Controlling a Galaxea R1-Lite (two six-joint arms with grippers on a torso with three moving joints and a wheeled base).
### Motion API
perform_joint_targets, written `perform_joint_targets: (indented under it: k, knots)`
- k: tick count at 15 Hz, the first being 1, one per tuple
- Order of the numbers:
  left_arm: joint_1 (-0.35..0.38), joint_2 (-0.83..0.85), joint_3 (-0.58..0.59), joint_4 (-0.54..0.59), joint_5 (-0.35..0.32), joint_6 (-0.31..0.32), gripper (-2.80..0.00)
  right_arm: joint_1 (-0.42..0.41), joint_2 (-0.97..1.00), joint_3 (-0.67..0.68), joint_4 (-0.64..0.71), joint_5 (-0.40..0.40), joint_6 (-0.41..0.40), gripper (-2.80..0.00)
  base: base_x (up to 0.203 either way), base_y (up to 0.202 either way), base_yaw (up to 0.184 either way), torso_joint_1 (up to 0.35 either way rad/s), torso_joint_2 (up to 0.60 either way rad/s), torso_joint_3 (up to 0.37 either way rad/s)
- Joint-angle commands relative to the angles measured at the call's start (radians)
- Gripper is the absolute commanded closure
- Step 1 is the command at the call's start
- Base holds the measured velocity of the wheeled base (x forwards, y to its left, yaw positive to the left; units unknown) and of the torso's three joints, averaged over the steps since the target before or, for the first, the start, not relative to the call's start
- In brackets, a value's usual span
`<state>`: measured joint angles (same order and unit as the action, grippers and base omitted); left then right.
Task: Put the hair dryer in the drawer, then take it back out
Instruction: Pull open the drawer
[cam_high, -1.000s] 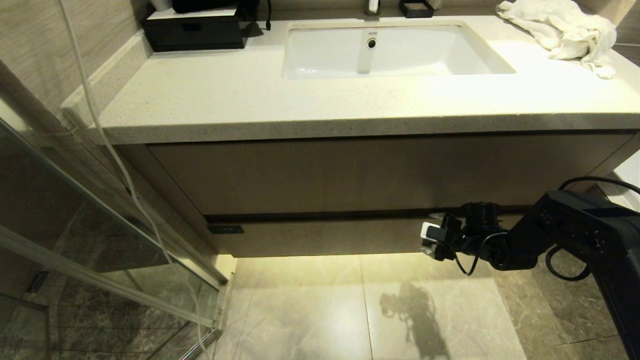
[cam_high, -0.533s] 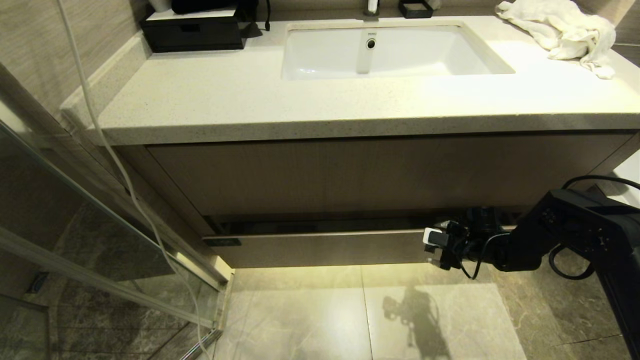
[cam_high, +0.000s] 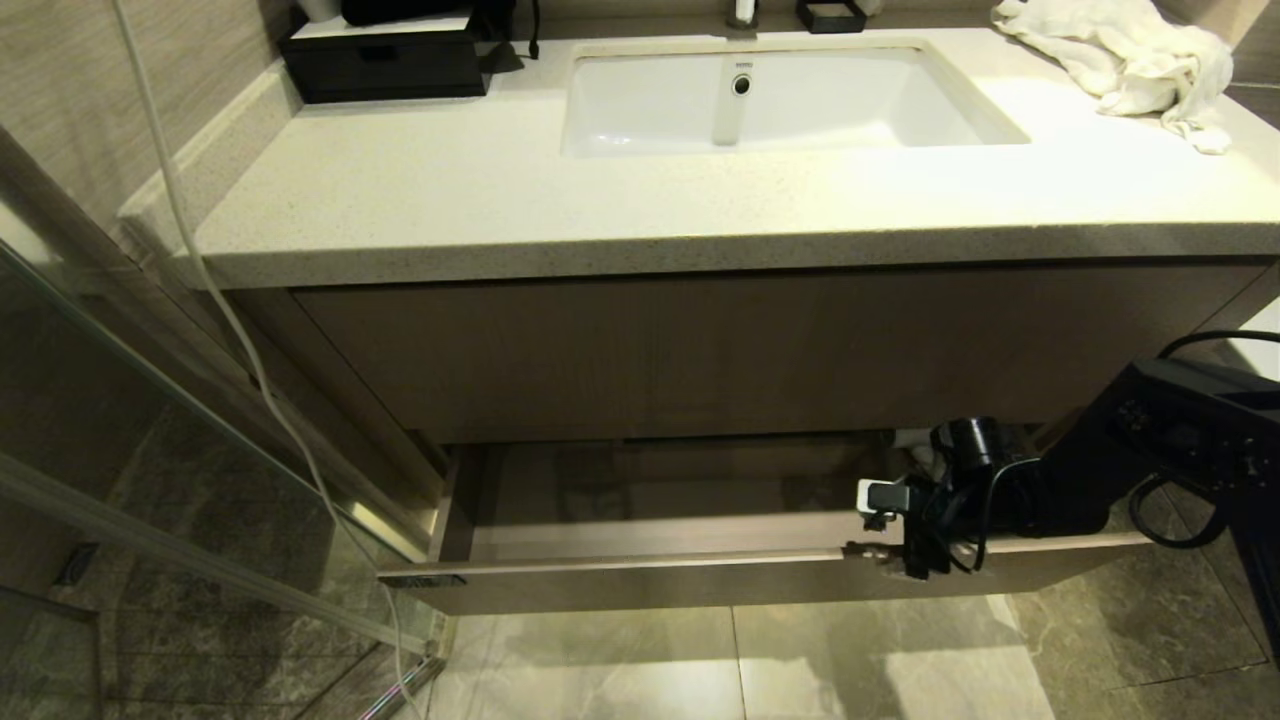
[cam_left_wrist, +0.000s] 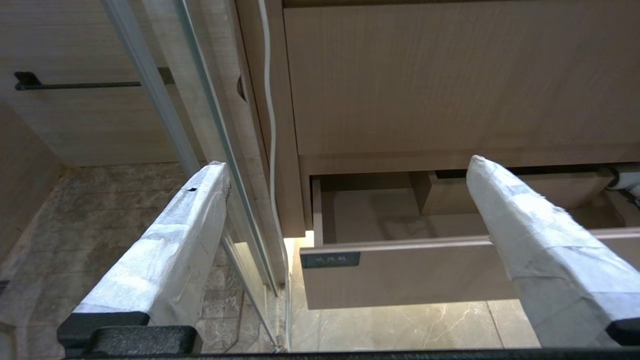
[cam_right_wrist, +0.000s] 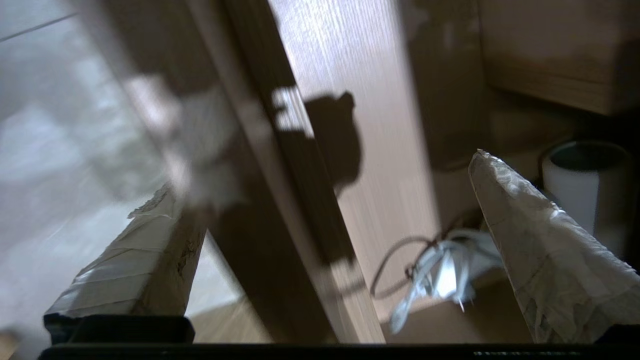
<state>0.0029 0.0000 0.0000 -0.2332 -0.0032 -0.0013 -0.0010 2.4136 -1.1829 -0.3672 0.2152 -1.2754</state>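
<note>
From the head view we see the drawer (cam_high: 640, 575) standing open across the lower middle of the frame, below the vanity panel (cam_high: 740, 350). Our right gripper (cam_high: 885, 540) sits at the drawer's front edge, lower right, its fingers straddling the front board. A small dark label (cam_high: 420, 581) marks the drawer face at lower left; we cannot read it. A white towel (cam_high: 1125, 60) lies at the upper right, on the counter (cam_high: 500, 190).

In the left wrist view, our left gripper (cam_left_wrist: 345, 240) hangs wide open and empty, well apart from the drawer, whose label shows only illegible marks.

In the right wrist view the jaws stand spread wide, one finger either side of the drawer's front board, clamping nothing. The hair dryer (cam_right_wrist: 582, 190) lies inside the drawer at the right of the frame, its white barrel upright, dark mouth up, with the cord (cam_right_wrist: 435, 272) bundled beside it.

We judge the dryer light, rigid and smooth-shelled, so somewhat slippery; the barrel looks the surest place to grip, since the loose cord would slide or snag.
</note>
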Motion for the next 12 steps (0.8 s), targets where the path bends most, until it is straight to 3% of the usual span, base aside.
perform_joint_targets:
  k: [1, 3, 6, 9, 12]
  knots:
    - [0.000, 0.000, 0.040, -0.002, 0.000, 0.000, -2.80, -0.018, -0.189, 0.123, 0.030, 0.002, -0.026, -2.80, 0.000, 0.000, 0.000, 0.000, 0.00, 0.000]
    - [0.000, 0.000, 0.040, -0.002, 0.000, 0.000, -2.80, -0.032, -0.327, 0.273, 0.052, 0.000, -0.053, -2.80, 0.000, 0.000, 0.000, 0.000, 0.00, 0.000]
    - [0.000, 0.000, 0.040, -0.002, 0.000, 0.000, -2.80, -0.039, -0.497, 0.383, 0.125, -0.017, -0.070, -2.80, 0.000, 0.000, 0.000, 0.000, 0.00, 0.000]
    - [0.000, 0.000, 0.040, -0.002, 0.000, 0.000, -2.80, -0.040, -0.600, 0.443, 0.210, -0.080, -0.066, -2.80, 0.000, 0.000, 0.000, 0.000, 0.00, 0.000]
    - [0.000, 0.000, 0.040, -0.002, 0.000, 0.000, -2.80, -0.042, -0.611, 0.422, 0.215, -0.116, -0.041, -2.80, 0.000, 0.000, 0.000, 0.000, 0.00, 0.000]
